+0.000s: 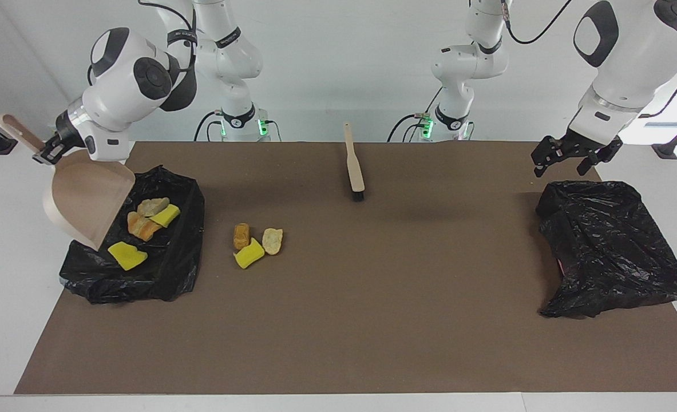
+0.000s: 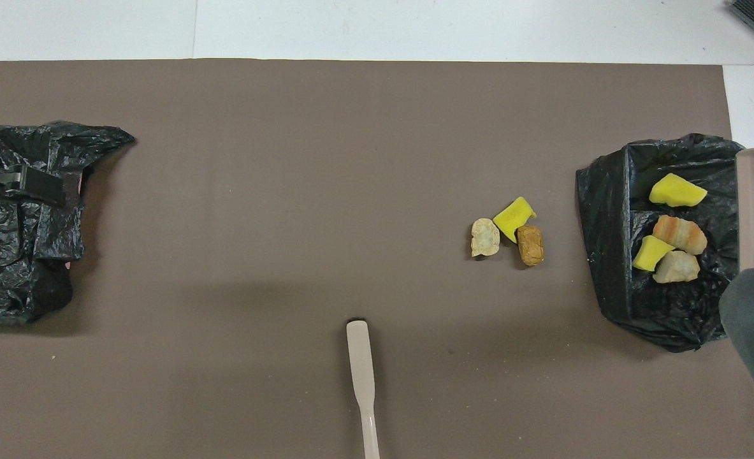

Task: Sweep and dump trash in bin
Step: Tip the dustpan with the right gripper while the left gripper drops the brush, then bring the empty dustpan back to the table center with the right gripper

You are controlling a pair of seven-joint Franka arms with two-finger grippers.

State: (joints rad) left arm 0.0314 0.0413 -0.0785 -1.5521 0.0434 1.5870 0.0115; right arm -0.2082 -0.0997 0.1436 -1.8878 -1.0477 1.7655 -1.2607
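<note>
Right gripper [image 1: 45, 153] is clamped on the dustpan [image 1: 86, 200] handle, pan tipped steeply, mouth down over the black-lined bin [image 1: 183, 252] at the right arm's end. Left gripper [image 1: 567, 154] hangs spread and empty over the crumpled black bag [image 1: 613, 252] at the left arm's end, waiting.

Near to far: brush [image 1: 354, 166] lies closest to the robots, mid-table. Then three scraps on the brown mat [image 1: 372, 320] beside the bin: tan chunk [image 1: 272, 240], brown chunk [image 1: 241, 235], yellow sponge [image 1: 249, 253]. Four dumped pieces [image 2: 673, 239] sit in the bin.

Risks: liner is loose, so the pan lip could snag it on withdrawal and drag the bin. Only part done; the three leftover scraps need another sweep.
</note>
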